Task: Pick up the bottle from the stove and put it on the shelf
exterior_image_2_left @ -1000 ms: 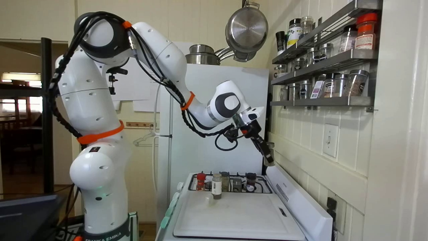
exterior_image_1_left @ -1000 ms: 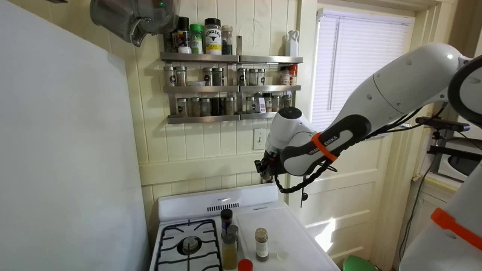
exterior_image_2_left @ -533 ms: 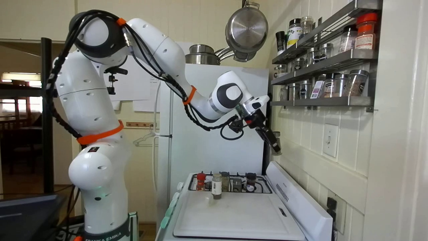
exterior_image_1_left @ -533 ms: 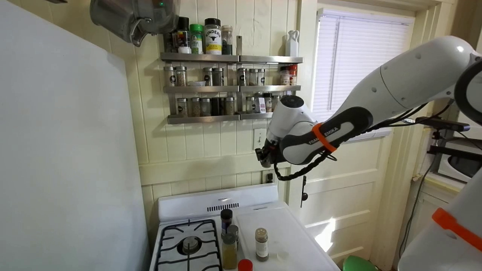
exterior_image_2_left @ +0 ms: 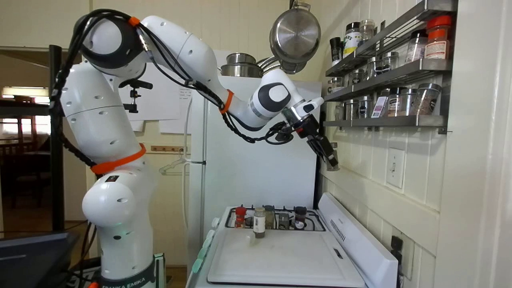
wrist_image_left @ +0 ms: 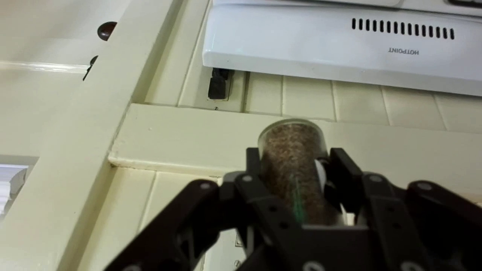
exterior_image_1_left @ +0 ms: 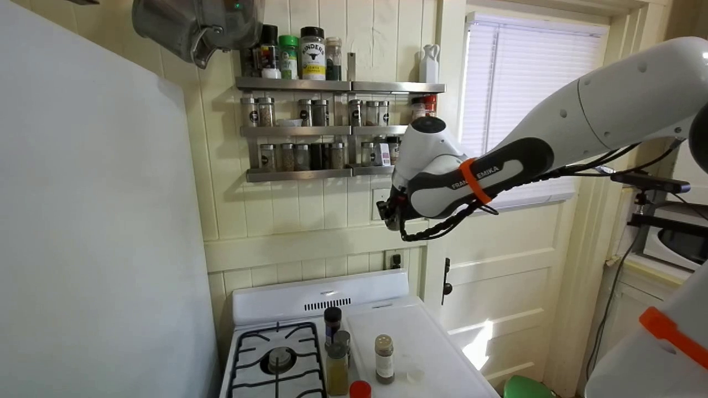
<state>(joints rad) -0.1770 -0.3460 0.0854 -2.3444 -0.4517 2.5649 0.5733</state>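
The bottle (wrist_image_left: 292, 143), a small glass jar full of brown grains, is between the two fingers in the wrist view. My gripper (wrist_image_left: 296, 165) is shut on it, a finger on each side, and a white label shows near the right finger. In an exterior view the gripper (exterior_image_2_left: 332, 162) points down and forward, tilted, with the bottle (exterior_image_2_left: 334, 148) partly hidden behind it. They are in the air above the stove's back panel (exterior_image_2_left: 340, 224), close to the wall. The metal shelf (exterior_image_1_left: 298, 176) is higher than the gripper. It also shows in an exterior view (exterior_image_2_left: 384, 121).
Several jars line the shelf's levels. On the stove stand a red-capped jar (exterior_image_2_left: 240, 218), a shaker with a pale label (exterior_image_2_left: 259, 224), a dark bottle (exterior_image_1_left: 332, 323) and others. A light switch (exterior_image_2_left: 395, 167) is on the wall. A pan (exterior_image_2_left: 295, 38) hangs above the fridge (exterior_image_2_left: 256, 140).
My gripper has risen with the bottle and moved slightly toward the wall. The jars on the stove and the shelf have not moved.
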